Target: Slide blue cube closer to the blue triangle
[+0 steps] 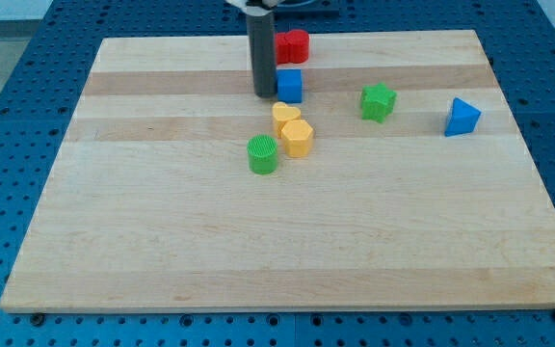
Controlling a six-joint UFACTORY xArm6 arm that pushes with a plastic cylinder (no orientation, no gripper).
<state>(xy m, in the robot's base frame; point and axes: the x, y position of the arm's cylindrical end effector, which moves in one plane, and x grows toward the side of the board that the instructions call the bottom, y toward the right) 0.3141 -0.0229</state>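
My tip [264, 93] sits on the board [162, 241] against the left face of the blue cube [290, 85], so the cube lies directly to the view's right of me. I have no jaws to part or close; the rod is a bare end touching the cube's side.

The blue triangle [462, 117] stands well apart, far to the view's right and slightly lower in the view than the cube. That is the line that matters: cube between me and the triangle, so I judge a push rightward, bending a little toward the view's bottom, would bring them closer.

On that line the green star [378, 101] stands between cube and triangle, and I judge the cube could strike it. The red blocks [291, 44] lie just above the cube, partly hidden by my rod. 2 yellow blocks [292, 129] sit just below it, with the green cylinder [262, 154] beside them.

I can read no writing, brand or label anywhere.
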